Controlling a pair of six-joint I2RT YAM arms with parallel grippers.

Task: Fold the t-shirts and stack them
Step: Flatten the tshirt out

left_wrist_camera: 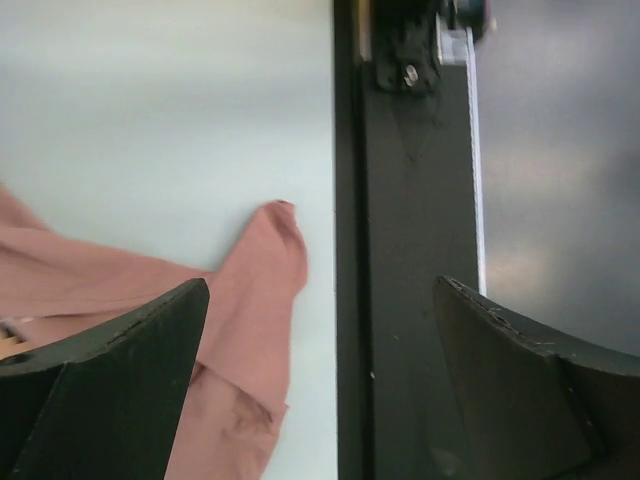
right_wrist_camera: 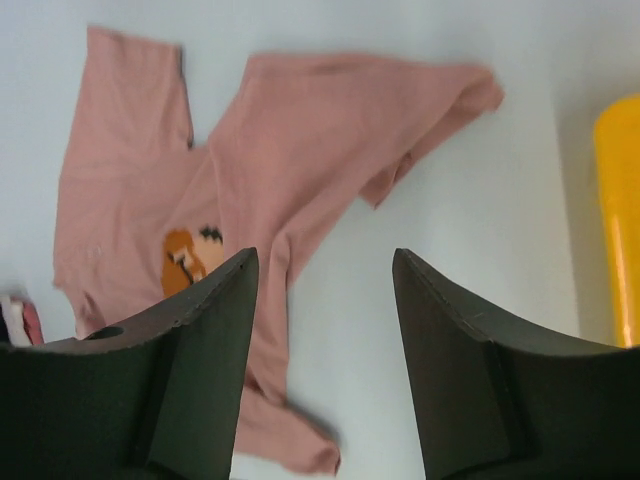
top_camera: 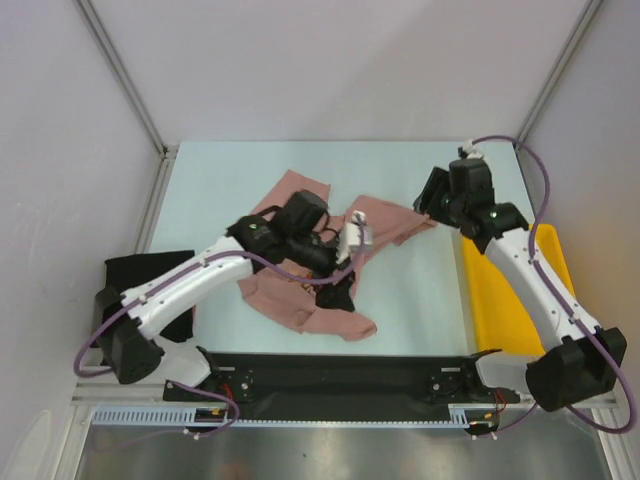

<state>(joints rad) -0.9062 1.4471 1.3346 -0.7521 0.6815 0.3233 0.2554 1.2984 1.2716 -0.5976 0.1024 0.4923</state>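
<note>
top view: the pink t-shirt [top_camera: 300, 305] lies rumpled mid-worktop [top_camera: 420, 290], not yet folded. the black t-shirt [top_camera: 150, 272] sits at its nine o'clock, partly under the left arm [top_camera: 190, 275], likely parked for its turn, and the yellow tray [top_camera: 510, 300] is out at three o'clock. the left hand [top_camera: 338, 290] hangs over the pink cloth's near half and the right hand [top_camera: 432, 195] hovers by the sleeve at two o'clock. my read: both are lining up to grab and flatten it. left wrist view: the left hand [left_wrist_camera: 320, 330] is spread wide with nothing between the fingers. a corner of the pink t-shirt [left_wrist_camera: 250, 290] points to twelve o'clock beside the dark rail [left_wrist_camera: 400, 250]; whether a finger brushes cloth, i can't tell. right wrist view: the right hand [right_wrist_camera: 322, 270] gapes too, empty, above the pink t-shirt [right_wrist_camera: 290, 150], with the orange print [right_wrist_camera: 185, 262] at its eight o'clock and the yellow tray [right_wrist_camera: 620, 220] at three.
</note>
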